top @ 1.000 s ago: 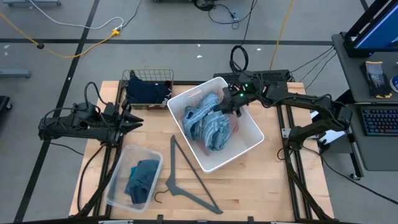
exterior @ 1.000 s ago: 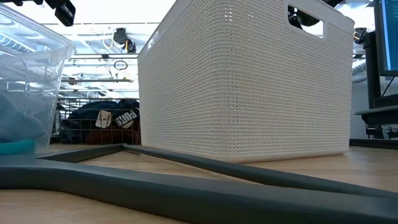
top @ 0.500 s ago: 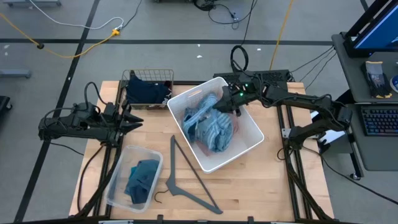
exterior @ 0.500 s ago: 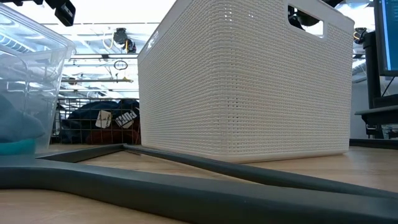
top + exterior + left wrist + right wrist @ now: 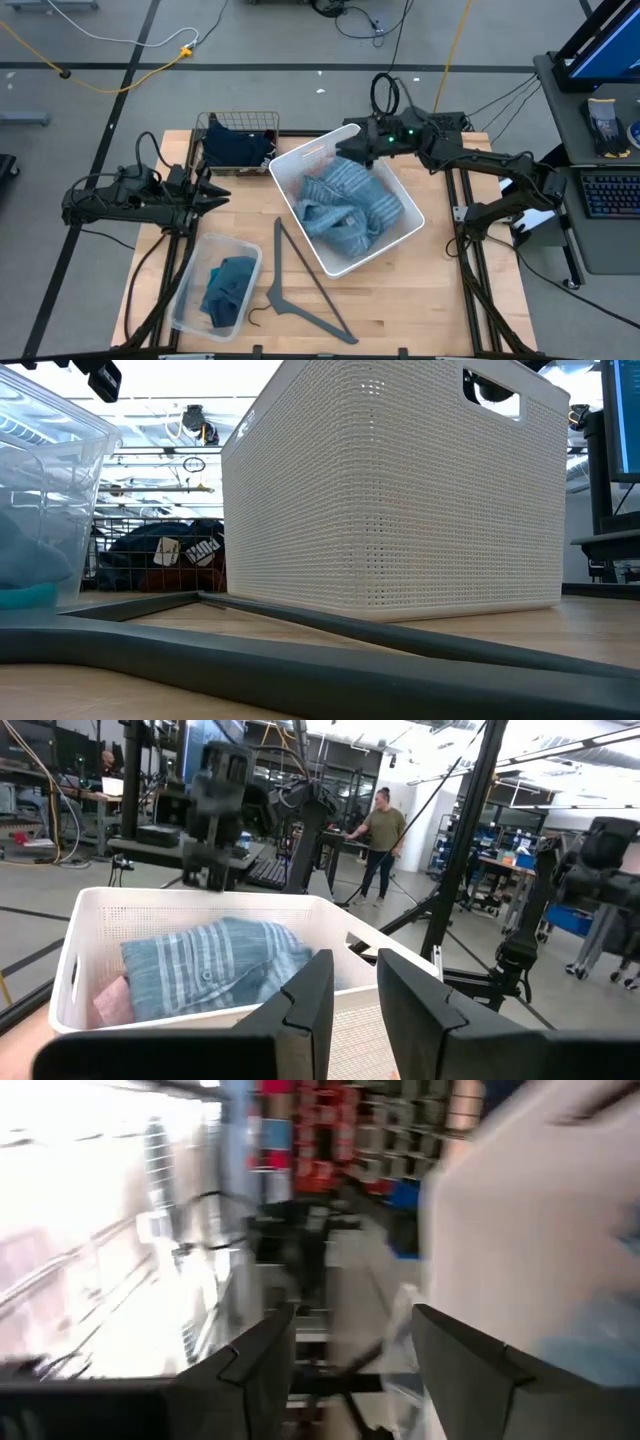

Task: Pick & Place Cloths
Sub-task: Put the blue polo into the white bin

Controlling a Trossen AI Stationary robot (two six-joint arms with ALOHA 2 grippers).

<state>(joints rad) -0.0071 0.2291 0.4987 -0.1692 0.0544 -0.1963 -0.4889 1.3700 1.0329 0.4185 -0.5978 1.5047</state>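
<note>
At mid-left of the high view we see the left gripper (image 5: 218, 193) waiting, fingers slightly apart, empty. The blue striped shirt (image 5: 343, 204) lies in the white perforated plastic basket (image 5: 405, 232) at centre. At its upper rim, the right gripper (image 5: 345, 152) has fingers spread, empty.

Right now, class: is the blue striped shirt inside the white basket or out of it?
Inside. The blue striped shirt lies crumpled within the white basket, below its rim, with no claw holding it.

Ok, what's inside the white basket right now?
The white basket holds the blue striped shirt spread across most of it, with a bit of pink fleece showing beside it. Anything beneath the shirt is covered.
</note>
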